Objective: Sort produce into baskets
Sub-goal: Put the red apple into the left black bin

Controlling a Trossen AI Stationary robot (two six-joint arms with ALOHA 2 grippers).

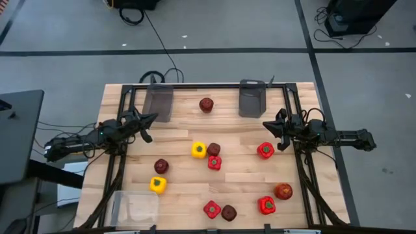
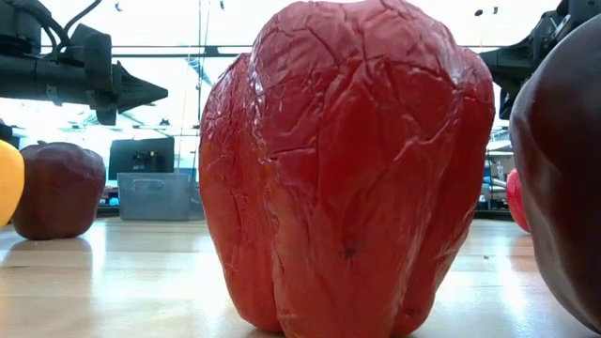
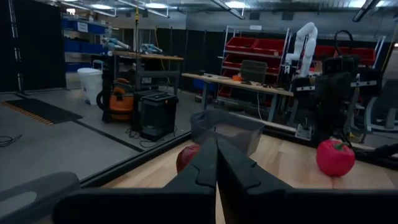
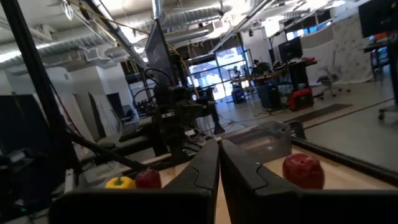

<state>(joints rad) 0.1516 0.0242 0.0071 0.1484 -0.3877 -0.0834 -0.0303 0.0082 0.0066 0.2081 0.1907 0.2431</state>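
Both of my grippers hung closed and empty above the table: my left gripper (image 1: 151,119) at the left edge near one dark grey basket (image 1: 158,103), my right gripper (image 1: 268,125) at the right edge near the other dark grey basket (image 1: 251,98). The clear basket (image 1: 135,208) sat at the near left corner. None of the produce lay in any basket; red peppers, including one (image 1: 265,150) close to my right gripper, yellow peppers (image 1: 199,149) and maroon apples (image 1: 206,104) were scattered across the wooden table (image 1: 182,195).
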